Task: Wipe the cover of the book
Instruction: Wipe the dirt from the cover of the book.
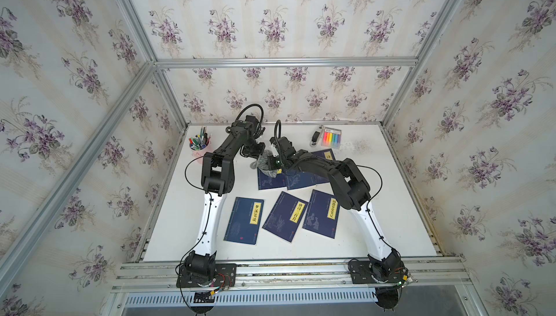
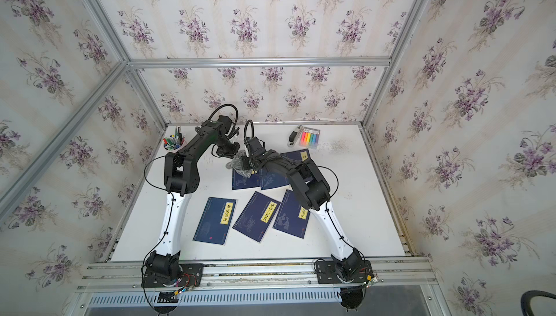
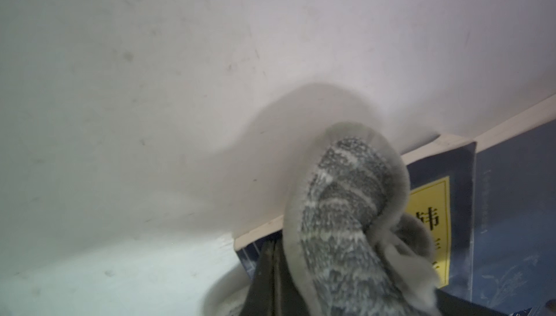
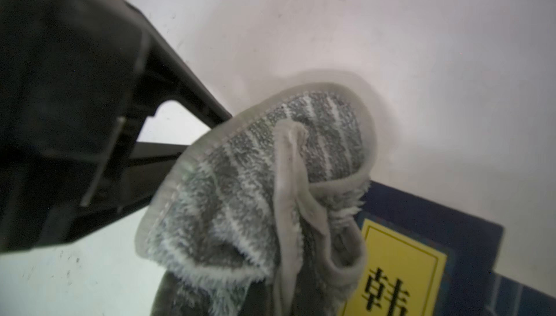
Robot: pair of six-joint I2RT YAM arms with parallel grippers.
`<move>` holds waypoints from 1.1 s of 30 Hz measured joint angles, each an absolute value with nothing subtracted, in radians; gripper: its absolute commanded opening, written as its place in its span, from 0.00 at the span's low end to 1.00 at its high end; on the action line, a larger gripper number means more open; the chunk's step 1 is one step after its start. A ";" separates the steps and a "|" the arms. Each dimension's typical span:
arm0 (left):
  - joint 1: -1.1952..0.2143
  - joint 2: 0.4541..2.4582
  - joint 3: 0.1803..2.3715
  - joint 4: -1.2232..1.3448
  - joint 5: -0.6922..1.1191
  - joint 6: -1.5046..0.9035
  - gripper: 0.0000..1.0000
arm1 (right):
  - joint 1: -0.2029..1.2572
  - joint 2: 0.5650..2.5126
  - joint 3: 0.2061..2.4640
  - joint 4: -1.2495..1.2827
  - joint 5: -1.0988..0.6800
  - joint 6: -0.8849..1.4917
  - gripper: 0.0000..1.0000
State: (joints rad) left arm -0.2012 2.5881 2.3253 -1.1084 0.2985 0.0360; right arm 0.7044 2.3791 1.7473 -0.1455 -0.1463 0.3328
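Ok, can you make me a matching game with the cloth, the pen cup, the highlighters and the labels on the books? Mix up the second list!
Things:
1. cloth
2. pen cup
3. highlighters
4. labels

Match with:
A. yellow
B. many colours in a row
C. grey and fluffy
D. back left corner of the table

Pairs: 1-C, 2-D, 3-B, 4-A
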 measured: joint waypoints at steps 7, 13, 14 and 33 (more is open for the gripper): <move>-0.201 2.590 2.330 -1.114 0.298 0.035 0.00 | 0.799 2.231 1.480 -0.051 -0.067 0.322 0.00; -0.201 2.591 2.330 -1.114 0.298 0.035 0.00 | 0.810 2.232 1.493 -0.076 -0.061 0.337 0.00; -0.201 2.591 2.330 -1.114 0.298 0.035 0.00 | 0.804 2.247 1.525 -0.099 -0.067 0.337 0.00; -0.199 2.596 2.337 -1.119 0.306 0.022 0.00 | 0.809 2.300 1.615 -0.112 -0.067 0.333 0.00</move>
